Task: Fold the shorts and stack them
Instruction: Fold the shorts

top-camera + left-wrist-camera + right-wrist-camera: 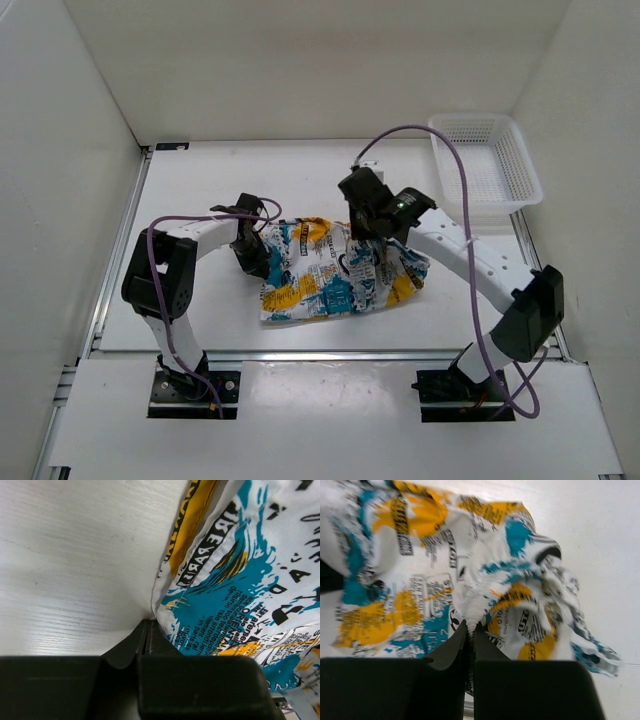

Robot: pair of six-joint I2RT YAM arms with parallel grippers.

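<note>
**White mesh basket at the far corner, printed shorts pinched at mid-table**

White plastic mesh forms the only container, a rectangular basket (487, 160) at about 1 o'clock on the table (200, 200), hard against the side wall; its floor and walls show as plain lattice from rim to rim; a purple cable (410, 127) loops in front of its 9 o'clock wall.

The shorts (320, 285) lie outside the basket and well apart from it, at the middle of the table; they are white cloth printed with teal, yellow and black patches, spread mostly flat toward 7 o'clock and rumpled toward 3 o'clock.

The left gripper (260, 262) sits at the 9 o'clock edge of the shorts; in its wrist view the two black fingers (200, 690) are pressed together, and the yellow-and-white hem runs straight into their tips, so the jaws pinch the edge of the cloth just off the white table.

The right gripper (365, 245) holds up part of the shorts at about 1 o'clock of the garment; its wrist view, somewhat blurred, shows the fingers (445, 652) closed tight, with a ridge of fabric drawn up into the tips and creases fanning away from that spot; a crumpled leg end trails toward 4 o'clock in that view.

Both arms curve in from 6 o'clock, one on each side of the shorts.
</note>
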